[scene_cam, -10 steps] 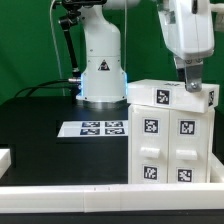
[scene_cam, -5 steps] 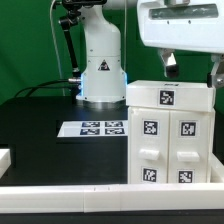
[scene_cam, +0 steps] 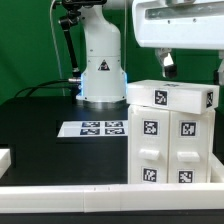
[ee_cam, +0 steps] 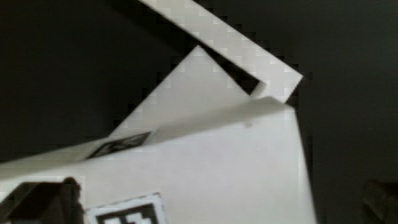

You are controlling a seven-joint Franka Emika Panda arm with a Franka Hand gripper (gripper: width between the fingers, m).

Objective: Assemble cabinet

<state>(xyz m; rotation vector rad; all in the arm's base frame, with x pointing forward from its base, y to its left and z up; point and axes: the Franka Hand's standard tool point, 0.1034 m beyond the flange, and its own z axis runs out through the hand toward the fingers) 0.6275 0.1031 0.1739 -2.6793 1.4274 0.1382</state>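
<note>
The white cabinet (scene_cam: 170, 135) stands at the exterior view's right, with tagged drawer blocks (scene_cam: 151, 150) in its front and the tagged top panel (scene_cam: 170, 97) lying on it. My gripper (scene_cam: 194, 68) hangs just above the top panel, open and empty, with one dark finger (scene_cam: 168, 62) on each side of the hand. In the wrist view the top panel (ee_cam: 214, 140) fills the lower left and middle of the picture with a tag (ee_cam: 128, 212) on it. Only my gripper's left finger is over it, and its fingers (ee_cam: 45, 202) show at the picture's edges, apart from the panel.
The marker board (scene_cam: 95, 128) lies flat on the black table (scene_cam: 40, 135) in front of the white robot base (scene_cam: 100, 65). A white rail (scene_cam: 90, 195) runs along the front edge. A small white piece (scene_cam: 5, 157) sits at the exterior view's left edge.
The gripper has risen a little above the top panel. The cabinet has not moved.
</note>
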